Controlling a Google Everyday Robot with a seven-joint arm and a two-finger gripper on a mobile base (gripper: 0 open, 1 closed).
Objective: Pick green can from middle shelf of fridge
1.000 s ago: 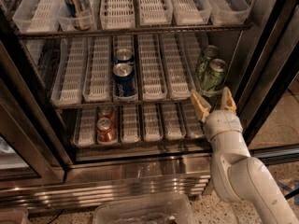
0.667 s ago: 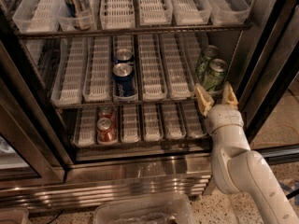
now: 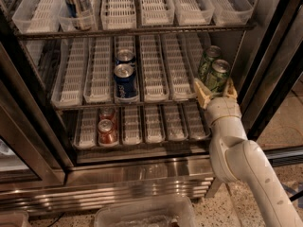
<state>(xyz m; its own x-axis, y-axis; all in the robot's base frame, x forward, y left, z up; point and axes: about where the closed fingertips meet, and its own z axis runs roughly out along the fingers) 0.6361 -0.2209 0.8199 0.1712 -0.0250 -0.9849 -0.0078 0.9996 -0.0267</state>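
Observation:
Two green cans stand at the right end of the middle shelf of the fridge. The front green can is nearest me and the second green can is just behind it. My gripper is at the shelf's front right edge. It is open, with one tan finger on each side of the front can's lower part. I cannot tell whether the fingers touch the can. My white arm rises from the lower right.
Two blue cans stand in a middle lane of the same shelf. Two red cans are on the shelf below. A tall can is on the top shelf. The dark door frame is close on the right. A clear plastic bin lies on the floor.
My gripper has moved in toward the shelf, so its fingers now flank the front green can. The cans have not moved.

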